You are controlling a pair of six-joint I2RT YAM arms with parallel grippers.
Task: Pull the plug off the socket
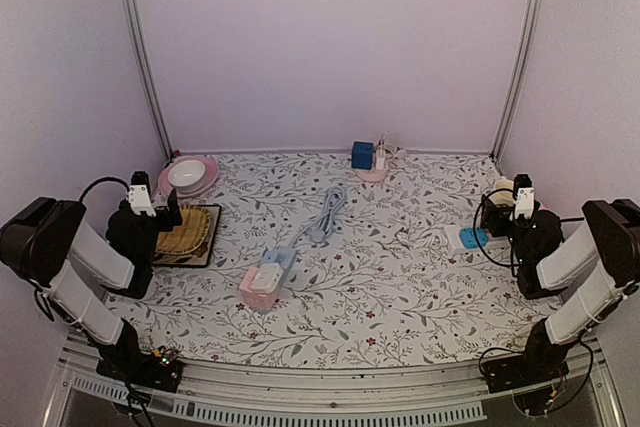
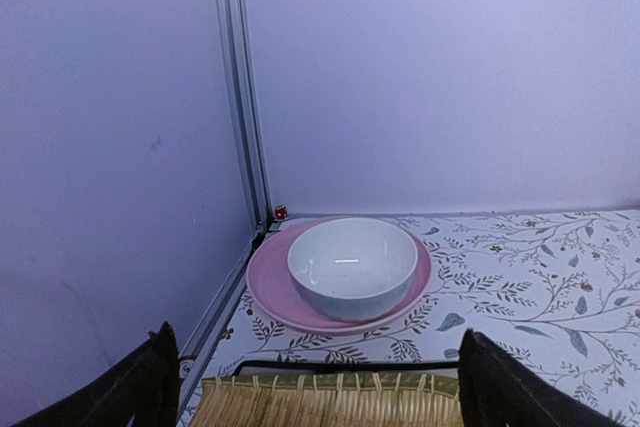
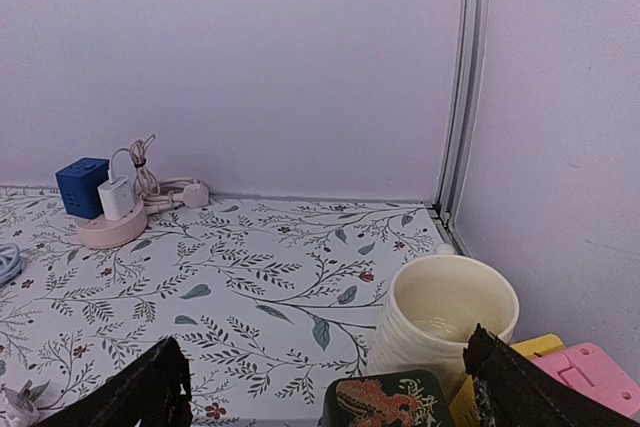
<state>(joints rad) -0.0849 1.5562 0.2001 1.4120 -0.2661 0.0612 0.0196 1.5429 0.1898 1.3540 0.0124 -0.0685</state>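
Plain lilac-white walls (image 1: 330, 47) enclosed three sides, joined by slim silver metal corner posts (image 1: 140, 47). The white bench (image 1: 400, 287), printed with grey leaves and small red flowers, was evenly lit.

Shows a white table cover (image 1: 420, 297) printed with grey-green leafy sprigs and small red flowers. Sets a white plug (image 1: 267, 274) on a pink socket (image 1: 255, 297), with a pale grey-blue cable (image 1: 330, 209) behind. Pairs a white bowl (image 2: 352, 265) with a pink plate (image 2: 268, 285), and a straw-tan mat (image 2: 330, 402) with a black tray (image 2: 300, 368). Adds a blue cube (image 3: 82, 185), a cream cup (image 3: 450, 309) and lilac walls (image 1: 330, 47).
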